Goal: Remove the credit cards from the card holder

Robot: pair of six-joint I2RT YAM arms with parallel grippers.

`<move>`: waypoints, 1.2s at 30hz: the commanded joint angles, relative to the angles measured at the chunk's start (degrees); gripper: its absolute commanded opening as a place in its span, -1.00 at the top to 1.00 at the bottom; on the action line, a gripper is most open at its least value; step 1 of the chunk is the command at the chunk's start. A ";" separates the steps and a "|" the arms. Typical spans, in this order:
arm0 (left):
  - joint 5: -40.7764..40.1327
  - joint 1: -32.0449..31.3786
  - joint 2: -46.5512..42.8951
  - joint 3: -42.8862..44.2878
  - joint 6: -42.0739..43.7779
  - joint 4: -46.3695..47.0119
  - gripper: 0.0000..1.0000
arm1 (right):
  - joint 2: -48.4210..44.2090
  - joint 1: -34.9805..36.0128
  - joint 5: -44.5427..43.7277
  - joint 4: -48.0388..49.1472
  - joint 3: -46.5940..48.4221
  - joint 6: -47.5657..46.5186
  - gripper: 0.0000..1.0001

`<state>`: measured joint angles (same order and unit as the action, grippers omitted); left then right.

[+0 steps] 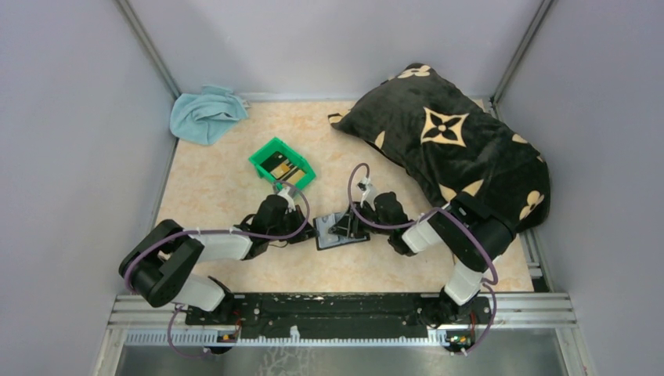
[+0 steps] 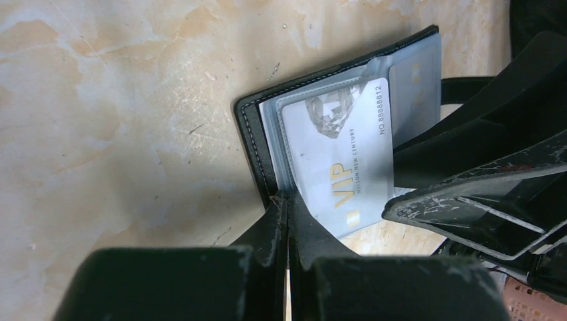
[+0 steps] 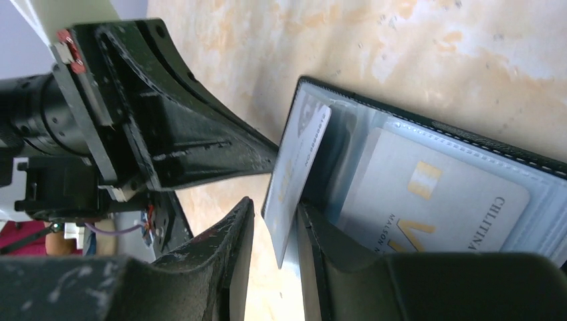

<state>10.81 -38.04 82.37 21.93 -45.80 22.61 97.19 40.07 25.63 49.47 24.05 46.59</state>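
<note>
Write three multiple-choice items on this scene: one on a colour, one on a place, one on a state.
1. The bin is: A. red B. green C. white
2. The pale VIP card is: A. lying in the bin B. between the fingers of the right pincer, partly out of the card holder C. clamped in the left pincer
3. The left pincer is: A. shut B. wide open C. out of view
Key: 1 B, its walls are bright green. 2 B, the right wrist view shows a finger on each side of it. 3 A, its fingers meet with no gap.
</note>
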 commanded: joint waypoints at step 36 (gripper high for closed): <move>-0.70 -0.28 1.06 -2.32 0.88 -1.73 1.00 | -8.87 -5.09 -0.70 -7.77 -0.23 -6.16 0.85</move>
<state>10.57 -38.13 82.30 20.86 -45.82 24.58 91.11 35.77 25.30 40.60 24.18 42.37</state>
